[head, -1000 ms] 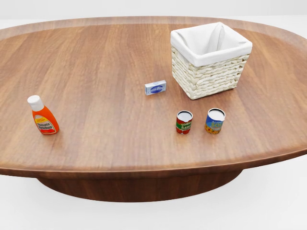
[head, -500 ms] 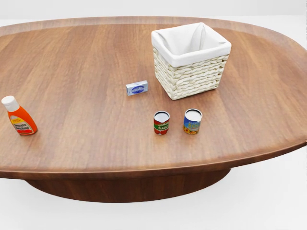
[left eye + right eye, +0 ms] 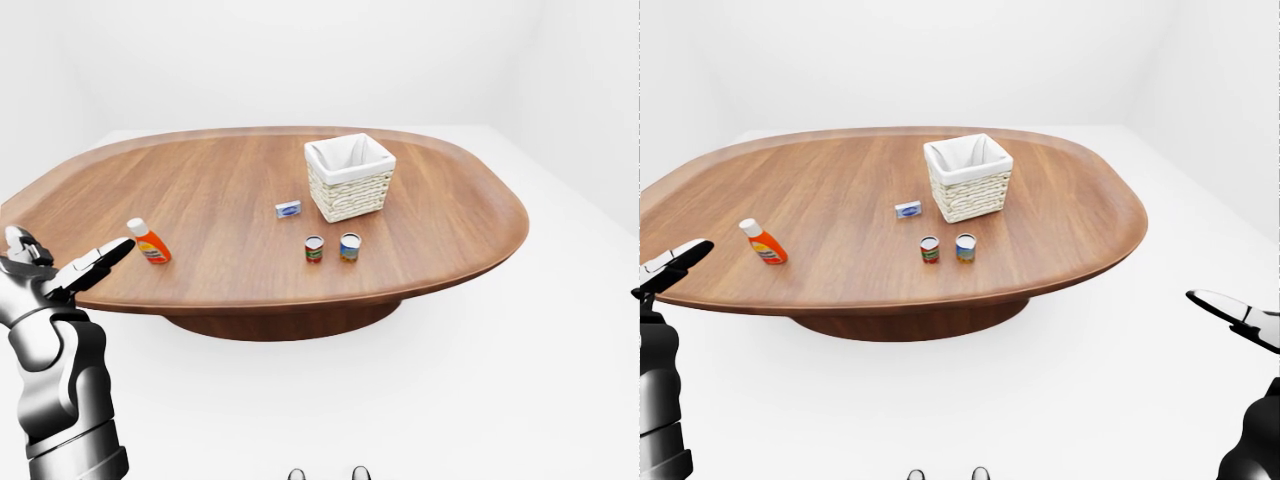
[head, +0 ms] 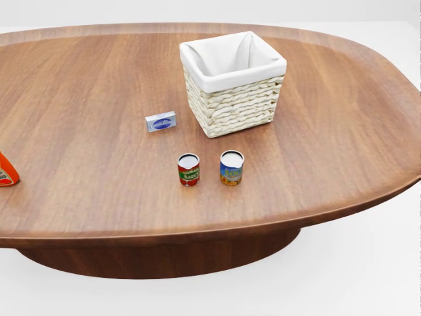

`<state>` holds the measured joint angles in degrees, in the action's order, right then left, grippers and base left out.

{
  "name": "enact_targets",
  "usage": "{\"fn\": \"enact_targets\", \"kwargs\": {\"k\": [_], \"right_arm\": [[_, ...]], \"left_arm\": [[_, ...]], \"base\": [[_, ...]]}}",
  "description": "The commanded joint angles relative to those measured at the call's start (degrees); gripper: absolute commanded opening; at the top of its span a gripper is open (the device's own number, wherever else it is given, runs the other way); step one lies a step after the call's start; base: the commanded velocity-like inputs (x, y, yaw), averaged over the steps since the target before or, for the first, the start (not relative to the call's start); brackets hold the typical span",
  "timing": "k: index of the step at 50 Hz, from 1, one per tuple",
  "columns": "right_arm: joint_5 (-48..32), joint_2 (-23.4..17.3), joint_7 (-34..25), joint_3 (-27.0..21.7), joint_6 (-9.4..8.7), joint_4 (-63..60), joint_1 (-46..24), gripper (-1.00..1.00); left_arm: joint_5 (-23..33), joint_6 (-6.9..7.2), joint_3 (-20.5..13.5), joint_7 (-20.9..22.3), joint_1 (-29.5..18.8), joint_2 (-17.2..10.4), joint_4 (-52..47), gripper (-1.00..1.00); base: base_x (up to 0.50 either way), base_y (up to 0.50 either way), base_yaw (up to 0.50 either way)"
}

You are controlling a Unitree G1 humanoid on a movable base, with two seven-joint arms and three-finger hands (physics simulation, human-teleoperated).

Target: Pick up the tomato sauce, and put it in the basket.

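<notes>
While the tomato sauce can stands upright on the table, just beside a blue can and near the basket, both hands are well short of it. The left hand hangs with fingers spread open, holding nothing; the right hand shows only at the view's edge, and I cannot tell its fingers' state. A good grasp probably means closing in squarely, taking the red-labelled can without nudging its neighbour, and ignoring the ketchup bottle.

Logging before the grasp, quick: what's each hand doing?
Left hand: open, empty.
Right hand: only partly in view, cannot be told.
</notes>
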<state>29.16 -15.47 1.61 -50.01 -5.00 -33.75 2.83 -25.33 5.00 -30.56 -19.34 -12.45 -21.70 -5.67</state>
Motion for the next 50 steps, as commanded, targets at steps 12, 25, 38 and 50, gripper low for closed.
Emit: {"fn": "enact_targets", "kwargs": {"k": [12,25,38,50], "right_arm": [[-0.4,0.2,0.0,0.4,0.0,0.0,0.0,1.0],[-1.0,0.3,-0.3,0.9,0.0,0.6,-0.1,1.0],[-1.1,0.2,-0.3,1.1,0.0,0.6,-0.2,1.0],[-3.8,0.7,-1.5,2.5,0.0,1.3,-0.3,1.0]], "left_arm": [[-0.2,0.0,0.1,0.1,-0.1,0.0,0.4,1.0],[-0.5,0.0,0.2,0.1,0.0,0.1,-0.1,1.0],[-0.7,0.0,0.1,0.1,0.0,0.1,-0.4,1.0],[-0.6,0.0,0.3,0.4,0.0,0.3,0.1,1.0]], "base": [[0.0,-0.26,0.0],[0.0,-0.26,0.0],[0.0,-0.26,0.0],[0.0,-0.04,0.0]]}}
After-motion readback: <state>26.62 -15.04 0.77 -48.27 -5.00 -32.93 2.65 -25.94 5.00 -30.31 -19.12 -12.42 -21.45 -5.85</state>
